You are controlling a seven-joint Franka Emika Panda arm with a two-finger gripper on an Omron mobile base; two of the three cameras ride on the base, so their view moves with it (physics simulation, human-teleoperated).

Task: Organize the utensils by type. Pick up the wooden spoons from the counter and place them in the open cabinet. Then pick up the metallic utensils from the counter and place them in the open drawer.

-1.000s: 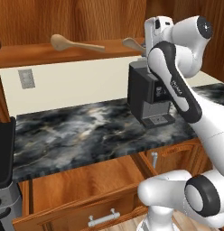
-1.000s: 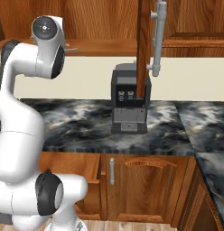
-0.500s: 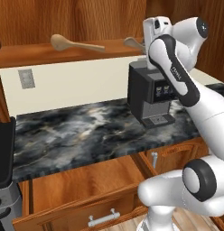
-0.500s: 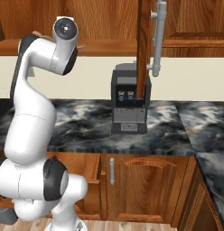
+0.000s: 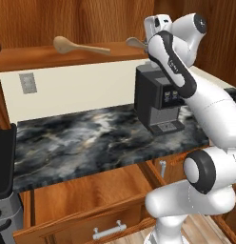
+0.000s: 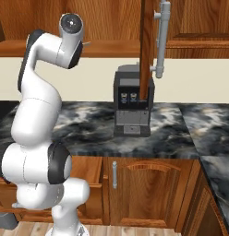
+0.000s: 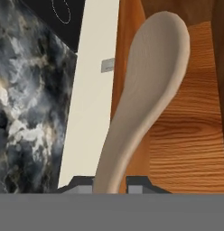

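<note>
Gripper (image 7: pixel 110 182) is clamped on the handle of a wooden spoon (image 7: pixel 145 94): in the hand view the two dark finger tips (image 7: pixel 77 183) sit either side of the handle with the pale bowl running up and away over the brown wood of the cabinet shelf (image 7: pixel 190 135). In the left base view the arm is raised high to the shelf's right end; a bit of that spoon's bowl (image 5: pixel 135 43) shows just left of the hand, at the shelf's front edge above the coffee machine (image 5: pixel 158 102). The other wooden spoon, the large one (image 5: pixel 79 46), lies flat on the shelf left of centre, bowl pointing left, handle pointing right, well apart from the held one. The marbled black counter (image 5: pixel 82 138) runs below, with the coffee machine standing at its right end against the cream backsplash. A wall outlet (image 5: pixel 28 83) sits on the backsplash near the left end. Below the counter's front edge the open drawer (image 5: pixel 82 200) is pulled out, its plain wooden bottom visible, with a metal handle on its front. Right base view: an open cabinet door (image 6: pixel 148 46) with a grey bar handle (image 6: pixel 161 39) hangs edge-on in front of the coffee machine. Can't make out any metal utensils on the counter or in the drawer from these views.
</note>
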